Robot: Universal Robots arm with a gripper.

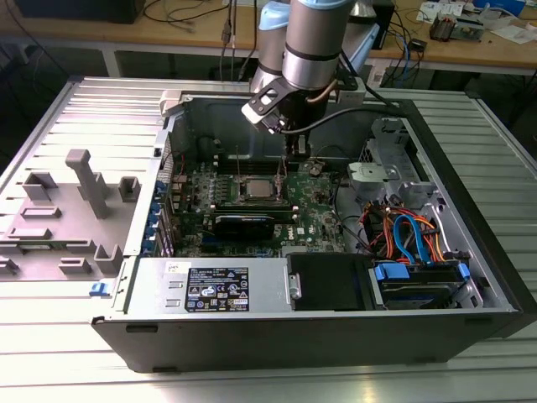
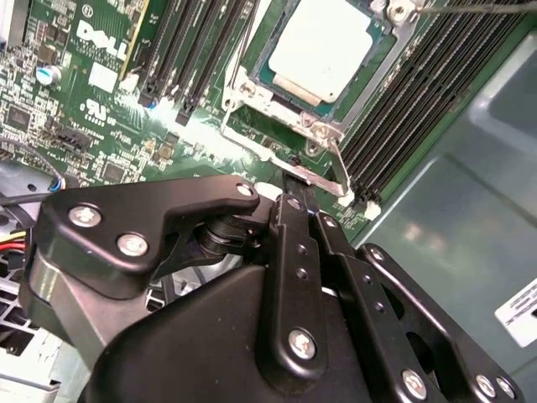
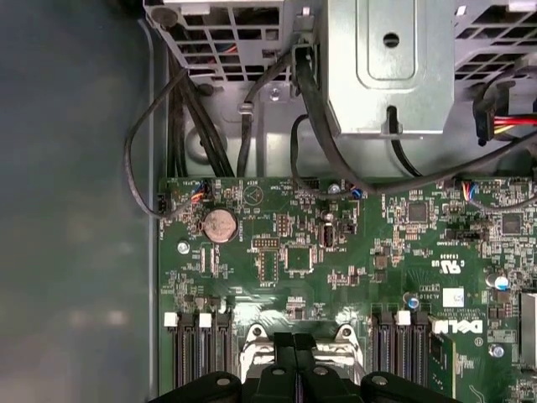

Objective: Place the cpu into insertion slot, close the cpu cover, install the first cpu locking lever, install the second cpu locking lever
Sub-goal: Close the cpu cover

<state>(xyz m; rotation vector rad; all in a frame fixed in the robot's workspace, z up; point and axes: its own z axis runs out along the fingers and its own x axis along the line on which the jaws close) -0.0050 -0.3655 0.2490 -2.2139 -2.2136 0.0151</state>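
Note:
The cpu [image 2: 323,46], a silvery square chip, lies in the insertion slot [image 2: 379,52] on the green motherboard. The cpu cover [image 2: 268,99], a thin metal frame, stands open at the socket's side. In the exterior view the cpu [image 1: 256,188] sits mid-board, beneath the arm. A thin wire locking lever [image 2: 340,168] runs along the socket's edge, and the raised cover's edge reaches my fingertips. My gripper [image 2: 289,180] is shut, with its tips right at that cover's edge; whether it grips the wire I cannot tell. Another lever [image 2: 470,8] shows at the socket's far side. My gripper [image 3: 294,348] hangs at the socket's edge.
Long black memory slots [image 2: 180,50] flank the socket on both sides. A round coin battery [image 3: 221,225] and black cables [image 3: 210,126] lie beyond. A black card [image 1: 243,223], a drive cage [image 1: 382,168] and the case walls [image 1: 201,109] hem in the board.

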